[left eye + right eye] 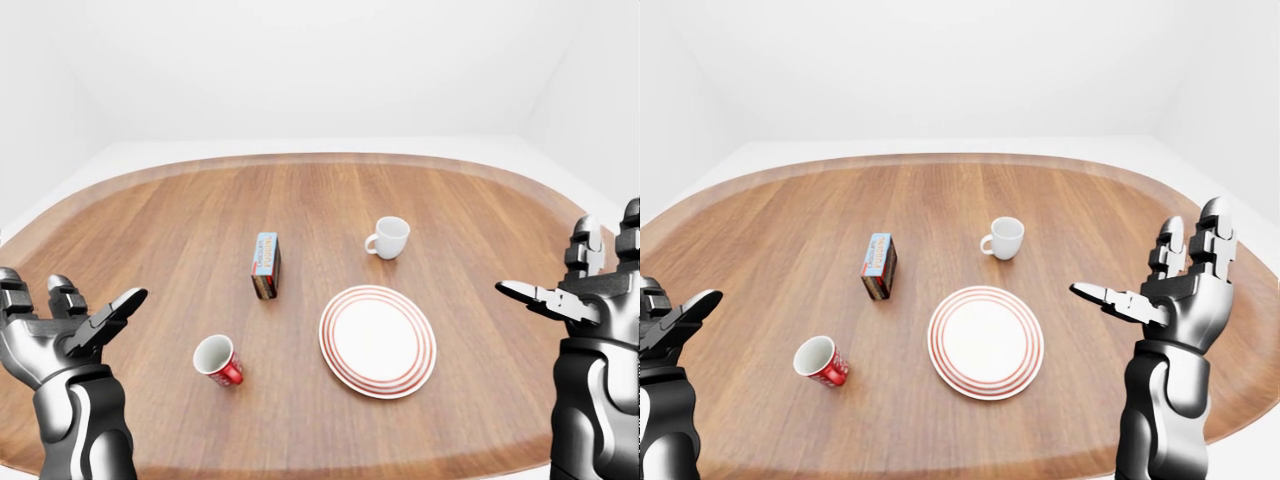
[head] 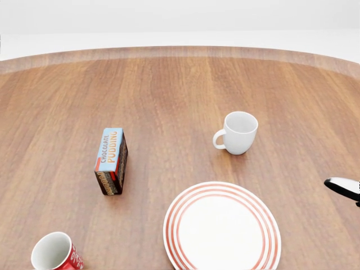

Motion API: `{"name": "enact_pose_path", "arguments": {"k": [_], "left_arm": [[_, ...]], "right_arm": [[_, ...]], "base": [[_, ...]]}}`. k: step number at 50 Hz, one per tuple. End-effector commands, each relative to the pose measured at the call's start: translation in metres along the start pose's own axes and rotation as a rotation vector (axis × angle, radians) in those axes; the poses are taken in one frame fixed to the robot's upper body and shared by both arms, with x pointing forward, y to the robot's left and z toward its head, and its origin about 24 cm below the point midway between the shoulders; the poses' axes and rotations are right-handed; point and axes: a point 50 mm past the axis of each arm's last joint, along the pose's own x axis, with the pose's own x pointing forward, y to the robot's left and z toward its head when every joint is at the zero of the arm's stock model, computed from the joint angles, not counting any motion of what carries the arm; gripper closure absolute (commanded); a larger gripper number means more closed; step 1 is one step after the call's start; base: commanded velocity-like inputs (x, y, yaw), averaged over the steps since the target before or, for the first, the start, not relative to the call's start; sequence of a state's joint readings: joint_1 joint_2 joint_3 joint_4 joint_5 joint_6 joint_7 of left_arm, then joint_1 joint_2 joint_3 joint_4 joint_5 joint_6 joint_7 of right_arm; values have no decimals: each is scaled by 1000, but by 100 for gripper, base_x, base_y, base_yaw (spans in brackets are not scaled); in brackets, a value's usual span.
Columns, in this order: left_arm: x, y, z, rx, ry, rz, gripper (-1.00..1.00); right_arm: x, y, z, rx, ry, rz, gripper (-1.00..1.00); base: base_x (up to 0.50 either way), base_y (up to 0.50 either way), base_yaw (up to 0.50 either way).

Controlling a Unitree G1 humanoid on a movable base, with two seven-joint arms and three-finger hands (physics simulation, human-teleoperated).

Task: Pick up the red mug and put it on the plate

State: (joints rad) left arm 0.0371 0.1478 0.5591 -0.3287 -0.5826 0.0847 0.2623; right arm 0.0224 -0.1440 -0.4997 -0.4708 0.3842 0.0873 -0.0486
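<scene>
The red mug (image 1: pixel 218 360) stands upright on the wooden table (image 1: pixel 150 230), white inside, at lower left of the left-eye view. The white plate (image 1: pixel 377 340) with red rings lies to its right. My left hand (image 1: pixel 70 322) is open and empty at the lower left, well left of the mug. My right hand (image 1: pixel 1170 290) is open and empty at the right of the right-eye view, right of the plate. In the head view the mug (image 2: pixel 56 254) shows at the bottom left and only a fingertip (image 2: pixel 343 187) of the right hand shows.
A white mug (image 1: pixel 388 238) stands above the plate. A chocolate pudding box (image 1: pixel 265 265) stands on edge above the red mug. The oval table's rim runs near the bottom of the eye views. White walls lie beyond.
</scene>
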Motion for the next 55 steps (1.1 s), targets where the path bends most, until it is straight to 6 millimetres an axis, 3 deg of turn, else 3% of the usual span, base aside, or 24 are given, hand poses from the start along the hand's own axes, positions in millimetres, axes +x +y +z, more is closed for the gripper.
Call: {"name": "enact_pose_path", "arguments": {"k": [1, 25, 31, 32, 38, 43, 55], "left_arm": [[0, 1, 0, 3, -2, 1, -100], [-1, 0, 0, 4, -2, -2, -100], [0, -1, 0, 5, 0, -3, -100], [-1, -1, 0, 6, -1, -4, -100], [-1, -2, 0, 8, -1, -6, -100], [-1, -2, -1, 10, 0, -7, -100], [-1, -2, -3, 10, 0, -9, -100]], "right_arm": [[0, 2, -3, -9, 13, 9, -100], [0, 4, -7, -11, 26, 31, -100], [-12, 47, -18, -31, 67, 249, -100], [-18, 63, -21, -31, 80, 315, -100], [-41, 105, -35, -38, 144, 503, -100], [-67, 126, -57, -86, 258, 689, -100], [-103, 150, -88, -114, 415, 872, -100]], "base": [[4, 50, 0], [5, 47, 0], [1, 0, 0], [0, 0, 0], [0, 0, 0], [0, 0, 0], [0, 0, 0]]}}
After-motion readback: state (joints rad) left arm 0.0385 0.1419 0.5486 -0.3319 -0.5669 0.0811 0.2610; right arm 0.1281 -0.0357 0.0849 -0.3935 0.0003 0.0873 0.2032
